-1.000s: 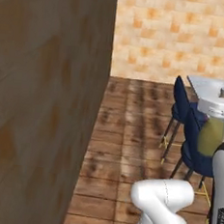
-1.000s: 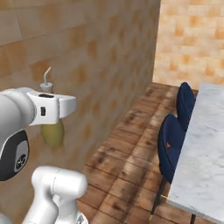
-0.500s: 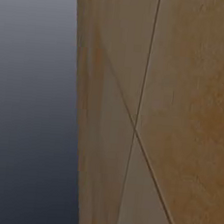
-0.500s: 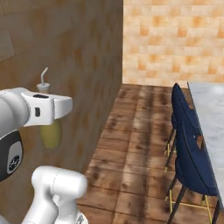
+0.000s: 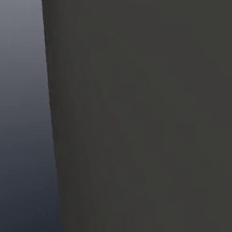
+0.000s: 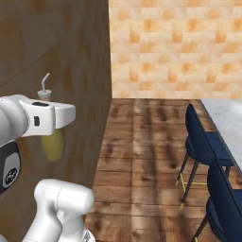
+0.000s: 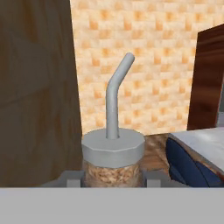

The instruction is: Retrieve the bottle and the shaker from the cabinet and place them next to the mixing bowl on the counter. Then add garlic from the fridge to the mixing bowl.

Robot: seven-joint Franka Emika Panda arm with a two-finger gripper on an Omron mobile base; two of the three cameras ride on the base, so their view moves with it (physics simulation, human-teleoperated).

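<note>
The robot appears to be mid-carry in the first step; the gripper [image 7: 112, 180] is closed around the neck of the bottle [image 6: 52, 142], which hangs at nine o'clock in the right base view beside the tiled wall. The counter [image 6: 229, 123] shows at three o'clock, so the next move likely calls for driving there and setting the bottle upright. The bottle is clear glass over olive-yellow liquid, with a grey faceted cap and bent pale spout [image 7: 116, 94]; the counter is veined marble.
</note>
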